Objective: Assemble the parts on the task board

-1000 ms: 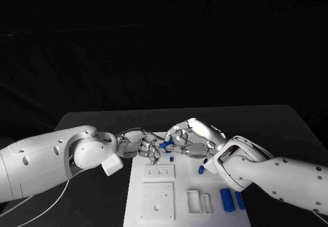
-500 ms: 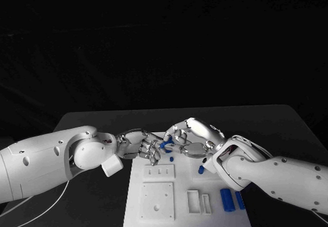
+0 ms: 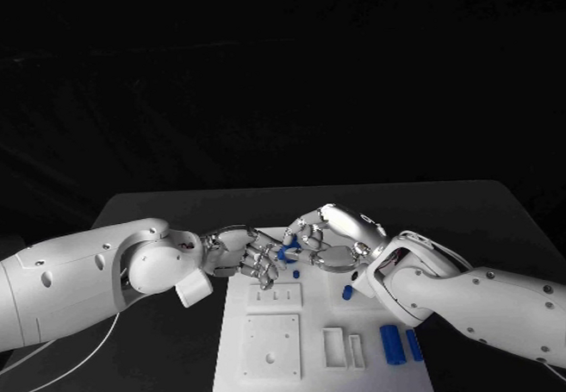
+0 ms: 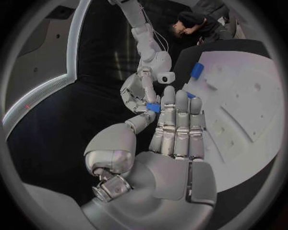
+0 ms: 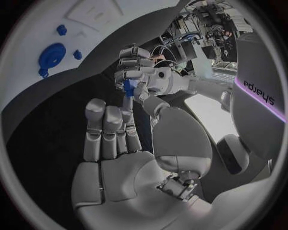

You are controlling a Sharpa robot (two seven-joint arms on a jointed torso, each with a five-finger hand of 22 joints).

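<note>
Both hands meet above the far end of the white board [image 3: 317, 367]: your left hand [image 3: 236, 253] and right hand [image 3: 324, 240] pinch one small blue part [image 3: 285, 252] between their fingertips. It hangs between them, equally near each; its long axis is unclear.

My two arms are glossy white shells with small dark screw holes dotted along them. The left arm [image 3: 81, 285], entering from nine o'clock, ends in a rounded white wrist housing, and thin pale cables hang beneath it. The right arm [image 3: 486, 305] comes from four o'clock. Both the left hand [image 3: 236, 252] and right hand [image 3: 328, 237] are silver metal with segmented fingers. I read "sharpa" lettering [image 5: 259, 92] beside a purple-lit stripe.
</note>
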